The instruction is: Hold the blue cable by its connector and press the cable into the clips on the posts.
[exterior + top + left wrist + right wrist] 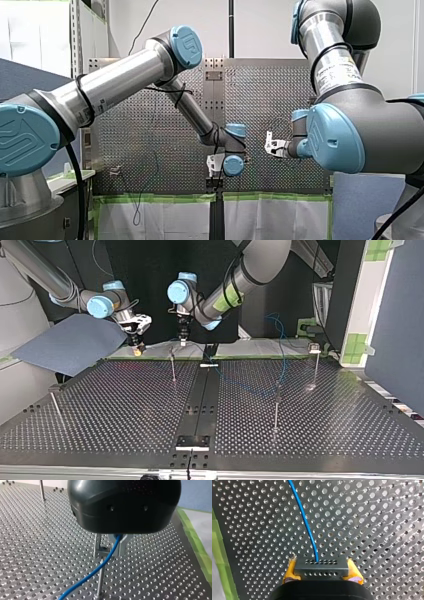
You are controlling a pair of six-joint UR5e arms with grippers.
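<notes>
My right gripper point(322, 574) is clamping the connector point(321, 567) between its yellow pads point(290, 570). The blue cable point(305, 522) is running out of the block's front face and away over the perforated tabletop point(374, 517). My left gripper point(109, 550) is hanging over a post point(100, 580). Its metal fingers point(97, 543) are standing apart, with the cable passing loosely between them just beside the clip point(103, 552) at the post's top. I cannot tell whether the cable is already sitting in that clip.

As I judge it, the step in hand is seating the cable at this first post. To do it well, my right gripper should be keeping its firm hold on the connector and drawing the cable only lightly taut, in line with the clip's slot. My left gripper should be guiding the cable straight down into the clip, not sideways. Too hard a pull is likely to lean the thin post or drag the connector out of the pads.

Only the right wrist view is showing the hold on the connector, which is too small to read elsewhere. Only the left wrist view is showing the cable between the fingers at the clip. The top view is adding what both are missing: the other posts point(276, 405) standing well apart across the tabletop, and the cable trailing off toward that view's far right.
</notes>
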